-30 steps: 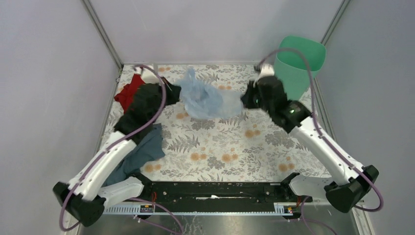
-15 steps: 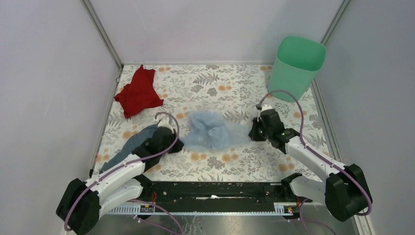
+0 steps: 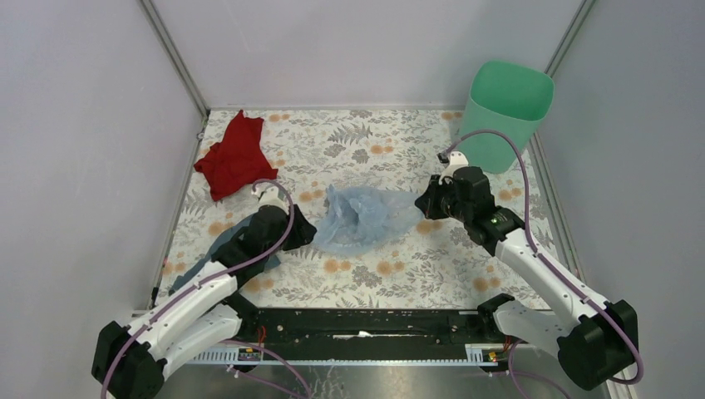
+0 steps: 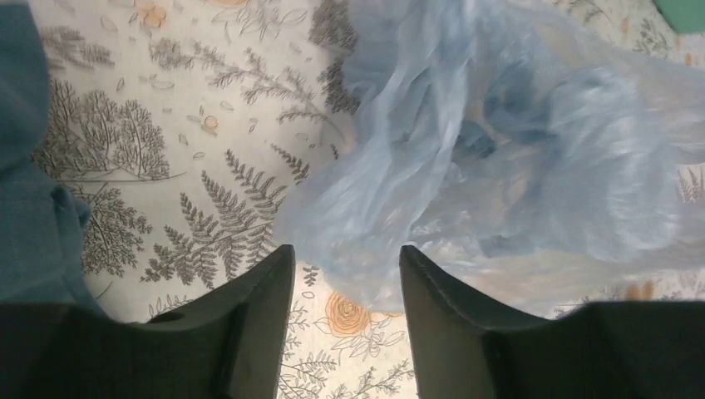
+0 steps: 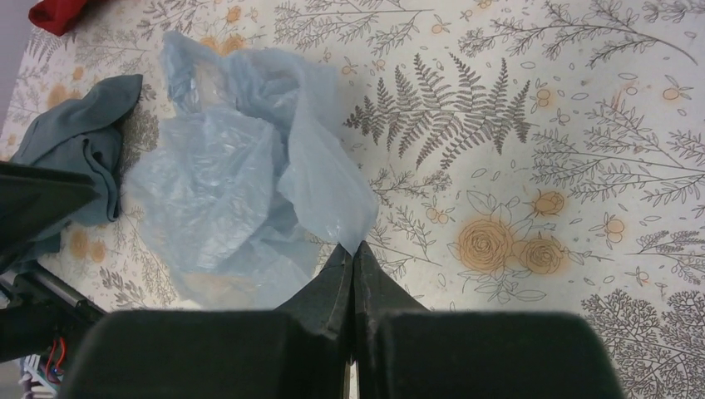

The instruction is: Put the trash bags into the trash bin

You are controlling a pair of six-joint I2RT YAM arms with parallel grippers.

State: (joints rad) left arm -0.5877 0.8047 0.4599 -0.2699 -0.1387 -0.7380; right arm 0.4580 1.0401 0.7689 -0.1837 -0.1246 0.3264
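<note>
A crumpled pale-blue translucent trash bag (image 3: pixel 362 218) lies mid-table, also filling the left wrist view (image 4: pixel 499 158) and spreading left in the right wrist view (image 5: pixel 241 174). My right gripper (image 5: pixel 354 247) is shut on the bag's right corner, and in the top view it (image 3: pixel 426 204) sits at the bag's right end. My left gripper (image 4: pixel 345 253) stands open just short of the bag's left edge, nothing between its fingers; from above it (image 3: pixel 304 233) is at the bag's left side. The mint-green trash bin (image 3: pixel 504 115) stands upright at the far right corner.
A red cloth (image 3: pixel 235 156) lies at the far left. A grey-blue cloth (image 3: pixel 224 245) lies under the left arm, also in the wrist views (image 4: pixel 33 183) (image 5: pixel 75 145). Walls enclose the floral table (image 3: pixel 374 150) on three sides.
My left gripper has opened and let go of the bag's left side. The bag, held up stretched a second ago, now rests on the table with the right gripper still gripping it.
</note>
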